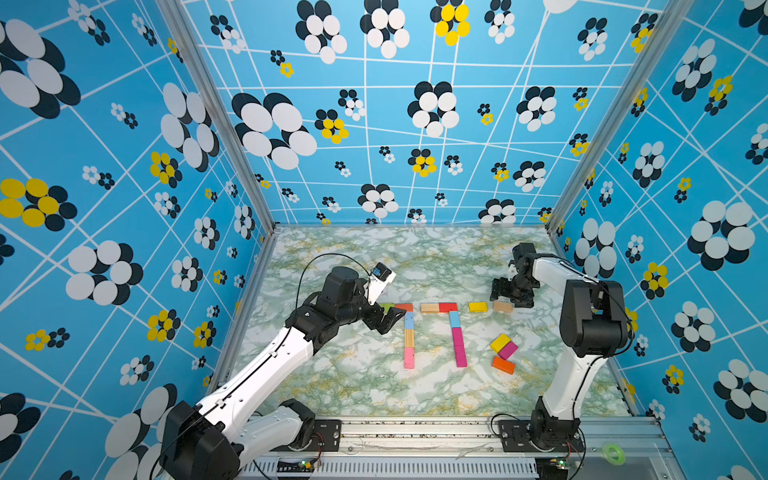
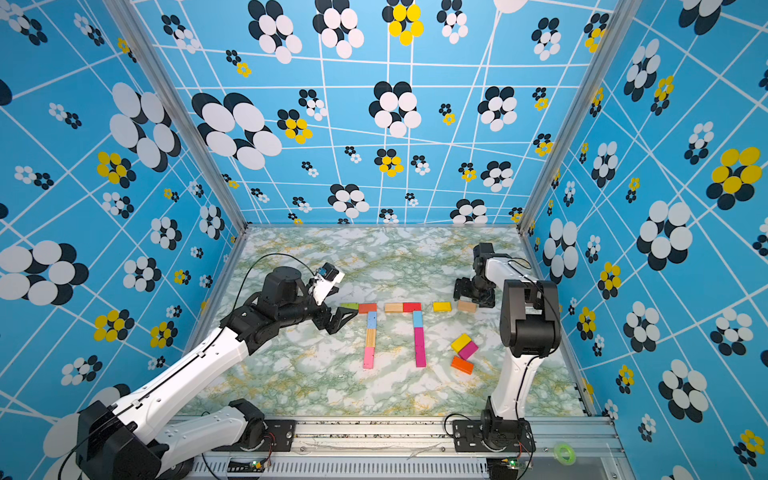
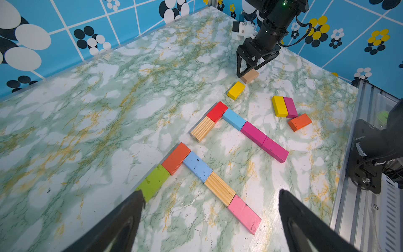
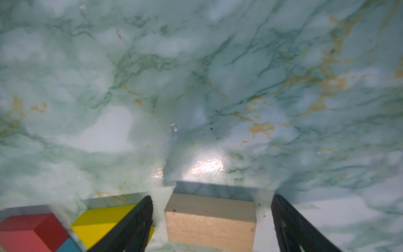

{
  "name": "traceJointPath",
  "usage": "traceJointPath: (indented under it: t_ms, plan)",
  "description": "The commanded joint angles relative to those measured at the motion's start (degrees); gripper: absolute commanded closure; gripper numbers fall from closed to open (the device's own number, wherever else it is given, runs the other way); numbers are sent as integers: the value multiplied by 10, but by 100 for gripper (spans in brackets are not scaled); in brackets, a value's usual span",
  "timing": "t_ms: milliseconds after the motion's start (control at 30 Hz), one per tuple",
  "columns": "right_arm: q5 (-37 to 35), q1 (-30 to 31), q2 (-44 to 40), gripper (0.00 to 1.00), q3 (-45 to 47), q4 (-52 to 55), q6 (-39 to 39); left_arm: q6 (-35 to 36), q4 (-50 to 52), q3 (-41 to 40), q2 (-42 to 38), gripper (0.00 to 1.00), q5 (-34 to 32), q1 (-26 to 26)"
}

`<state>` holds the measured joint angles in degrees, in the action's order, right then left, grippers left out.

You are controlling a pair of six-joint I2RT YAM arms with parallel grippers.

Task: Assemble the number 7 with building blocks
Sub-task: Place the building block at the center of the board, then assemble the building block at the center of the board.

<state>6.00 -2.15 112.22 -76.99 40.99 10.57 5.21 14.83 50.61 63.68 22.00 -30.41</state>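
Two number 7 figures lie flat on the marble table. One is green (image 3: 153, 182), orange, light blue, striped wood and pink (image 1: 409, 357). The other is striped wood (image 1: 429, 307), red, light blue and two magenta (image 1: 459, 348). To their right, a yellow block (image 1: 478, 306) and a plain wood block (image 1: 503, 306) lie in line with the bars. My right gripper (image 4: 212, 197) stands open astride the plain wood block (image 4: 210, 220), with a gap on each side. My left gripper (image 3: 210, 192) hangs open and empty, high above the table, to the left of the green-topped figure's stem.
Loose yellow (image 1: 500, 342), magenta (image 1: 508, 350) and orange (image 1: 503, 365) blocks lie bunched at the right, near the right arm's upright link (image 1: 569, 382). Patterned walls close three sides. A metal rail (image 1: 415, 432) runs along the front edge.
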Motion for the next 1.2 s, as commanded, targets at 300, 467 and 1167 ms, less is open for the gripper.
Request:
traceJointPath:
  t_ms: [300, 467, 1167]
  plan:
    - [105, -10, 7, 12, 19, -27, 32, 10, -3, -7, 1, 1, -6, -3]
    - [123, -10, 11, 13, 19, -30, 37, 9, -2, -7, 1, 1, -6, -3]
    - [74, -23, -15, 13, 64, -8, 78, 10, -2, -7, -1, 1, -6, -5]
